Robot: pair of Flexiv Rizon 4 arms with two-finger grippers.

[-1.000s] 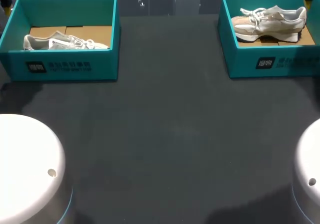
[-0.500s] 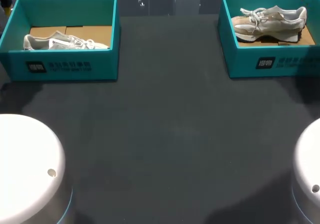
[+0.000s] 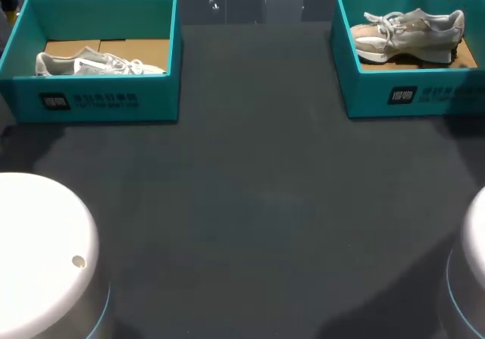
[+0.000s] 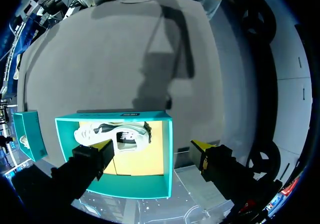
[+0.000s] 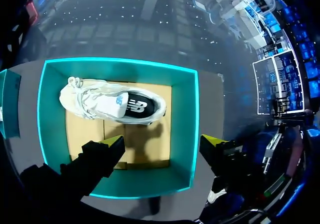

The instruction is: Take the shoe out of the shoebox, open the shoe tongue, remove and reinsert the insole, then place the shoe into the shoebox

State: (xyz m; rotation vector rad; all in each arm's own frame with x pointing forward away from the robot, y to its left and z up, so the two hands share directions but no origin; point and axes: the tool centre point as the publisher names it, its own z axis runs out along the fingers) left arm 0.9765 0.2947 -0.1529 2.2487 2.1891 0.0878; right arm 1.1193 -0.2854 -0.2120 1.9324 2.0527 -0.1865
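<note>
Logged left gripper (image 4: 152, 146) open over left shoebox (image 3: 98, 100) at far-left corner of worktop (image 3: 258, 202), left shoe (image 3: 95, 64) lying inside. Logged right gripper (image 5: 164, 141) open too, over right shoebox (image 3: 364, 89) at far-right corner, right shoe (image 3: 409, 29) inside, nothing held. Judged risk: wide fingers clipping a box wall going down, or pinching laces only and dragging the light box along.

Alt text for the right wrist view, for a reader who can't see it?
A pale grey lace-up sneaker stands upright on the cardboard floor of an open teal shoebox. The right gripper hangs above the box, fingers open, holding nothing.
</note>
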